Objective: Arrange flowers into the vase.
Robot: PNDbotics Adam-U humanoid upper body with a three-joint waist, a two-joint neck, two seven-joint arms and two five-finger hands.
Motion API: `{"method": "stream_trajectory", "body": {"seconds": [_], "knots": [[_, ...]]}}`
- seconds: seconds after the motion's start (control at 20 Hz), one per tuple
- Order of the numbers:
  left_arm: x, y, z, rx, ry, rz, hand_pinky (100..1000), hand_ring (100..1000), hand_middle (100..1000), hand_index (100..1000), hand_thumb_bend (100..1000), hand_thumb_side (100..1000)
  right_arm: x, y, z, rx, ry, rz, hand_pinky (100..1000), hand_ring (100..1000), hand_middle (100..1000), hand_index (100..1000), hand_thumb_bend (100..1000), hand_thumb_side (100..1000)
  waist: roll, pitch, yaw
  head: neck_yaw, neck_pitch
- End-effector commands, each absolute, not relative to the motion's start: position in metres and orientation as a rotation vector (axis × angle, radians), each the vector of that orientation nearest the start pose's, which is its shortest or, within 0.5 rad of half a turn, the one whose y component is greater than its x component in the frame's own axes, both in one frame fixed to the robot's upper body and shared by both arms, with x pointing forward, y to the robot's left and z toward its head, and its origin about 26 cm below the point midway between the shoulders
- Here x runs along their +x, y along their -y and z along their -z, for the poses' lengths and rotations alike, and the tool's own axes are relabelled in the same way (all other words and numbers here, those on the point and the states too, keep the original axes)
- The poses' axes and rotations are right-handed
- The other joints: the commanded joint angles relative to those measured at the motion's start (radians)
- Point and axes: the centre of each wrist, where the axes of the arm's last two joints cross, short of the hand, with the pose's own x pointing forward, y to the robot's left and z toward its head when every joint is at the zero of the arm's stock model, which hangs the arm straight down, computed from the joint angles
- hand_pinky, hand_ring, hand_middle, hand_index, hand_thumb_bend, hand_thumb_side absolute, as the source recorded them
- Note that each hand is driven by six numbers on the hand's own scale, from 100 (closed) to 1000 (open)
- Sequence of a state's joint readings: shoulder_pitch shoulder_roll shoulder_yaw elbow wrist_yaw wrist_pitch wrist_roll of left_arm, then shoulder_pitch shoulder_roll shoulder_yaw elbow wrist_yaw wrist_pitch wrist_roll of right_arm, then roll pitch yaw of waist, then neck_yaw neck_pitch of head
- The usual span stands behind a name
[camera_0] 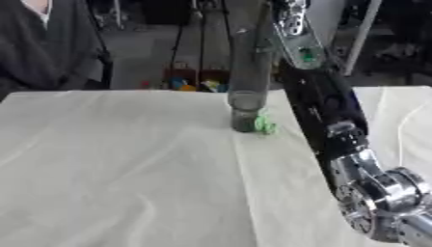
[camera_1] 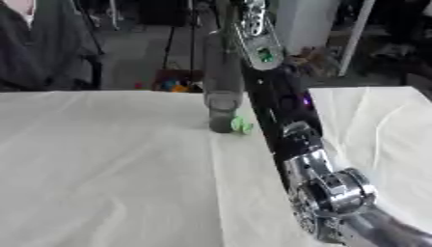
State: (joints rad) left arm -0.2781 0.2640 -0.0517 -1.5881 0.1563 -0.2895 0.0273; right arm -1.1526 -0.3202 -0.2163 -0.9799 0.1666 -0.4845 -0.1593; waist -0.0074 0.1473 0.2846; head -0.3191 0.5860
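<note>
A: Left eye view first: where does the vase (camera_0: 248, 99) stand?

B: Near the far edge of the counter (camera_0: 118, 164), about midway along it. It is tall, narrow and grey-clear, upright on the pale cloth (camera_0: 127, 193) that covers the counter, and its top is within the picture.

A: And the flowers?

B: I see only a small bright green thing (camera_0: 266, 125) at the foot of the vase, on its right side, touching or just beside it. It may be a bit of stem or leaf, but the picture is too soft to say.

A: Which arm is working?

B: The right arm (camera_0: 337, 130). It comes in from the near right corner of the counter, silver joints low in the picture, then a long black forearm that runs up toward the far edge, passing just to the right of the vase.

A: What are the fingers doing?

B: I cannot tell. The arm's upper end is a silver piece with a green spot, up beside the top part of the vase, and neither view shows the right hand plainly enough to tell whether it is clenched, released or grasping anything.

A: The left hand?

B: It shows in neither view.

A: Anything else on the counter?

B: Folds in the cloth, with a long crease running from the vase toward the near edge.
</note>
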Motion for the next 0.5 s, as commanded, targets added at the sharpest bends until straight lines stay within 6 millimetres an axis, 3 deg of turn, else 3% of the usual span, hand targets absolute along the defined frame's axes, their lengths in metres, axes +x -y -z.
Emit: {"method": "stream_trajectory", "body": {"seconds": [0.05,0.5], "knots": [[0.3439,-0.2657,-0.0955,-0.032,2.159,0.195,919,677,755,642,1000,514,0.4844,0.2658,-0.3191,0.523,-3.56,0.163,100,163,100,286,100,640,0.004,-0.013,-0.002,-0.001,-0.014],[0.3436,-0.2664,-0.0947,-0.031,2.156,0.194,919,677,756,641,1000,514,0.4861,0.2701,-0.3131,0.566,-3.583,0.197,100,359,222,386,100,644,0.007,-0.012,-0.005,0.002,-0.014]]}}
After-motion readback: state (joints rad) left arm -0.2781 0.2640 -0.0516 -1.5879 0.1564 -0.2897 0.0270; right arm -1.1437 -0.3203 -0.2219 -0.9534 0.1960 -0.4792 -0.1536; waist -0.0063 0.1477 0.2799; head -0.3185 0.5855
